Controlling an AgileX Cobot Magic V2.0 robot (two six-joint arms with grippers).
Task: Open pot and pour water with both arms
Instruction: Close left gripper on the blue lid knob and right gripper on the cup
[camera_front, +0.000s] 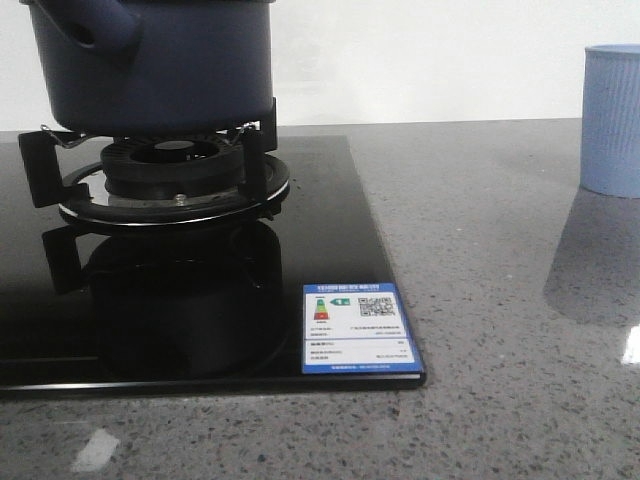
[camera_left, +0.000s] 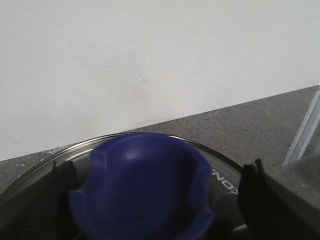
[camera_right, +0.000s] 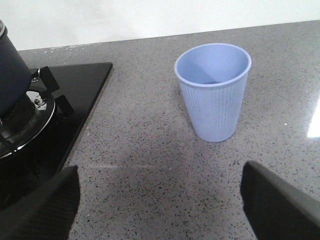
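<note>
The dark navy pot (camera_front: 150, 65) stands on the gas burner (camera_front: 175, 175) at the back left; its top is cut off in the front view. In the left wrist view its glass lid (camera_left: 225, 172) with a blue knob (camera_left: 142, 187) fills the lower part. My left gripper (camera_left: 157, 187) is open, with a black finger on each side of the knob and a gap showing on one side. My right gripper (camera_right: 160, 197) is open and empty over the grey counter, with the pale blue ribbed cup (camera_right: 214, 90) ahead of it. No gripper shows in the front view.
The burner sits on a black glass hob (camera_front: 330, 250) with a blue-and-white label (camera_front: 358, 328) at its front right corner. The cup (camera_front: 612, 120) stands at the far right on the grey speckled counter (camera_front: 500, 300). A white wall lies behind. The pot's edge (camera_right: 7, 75) shows in the right wrist view.
</note>
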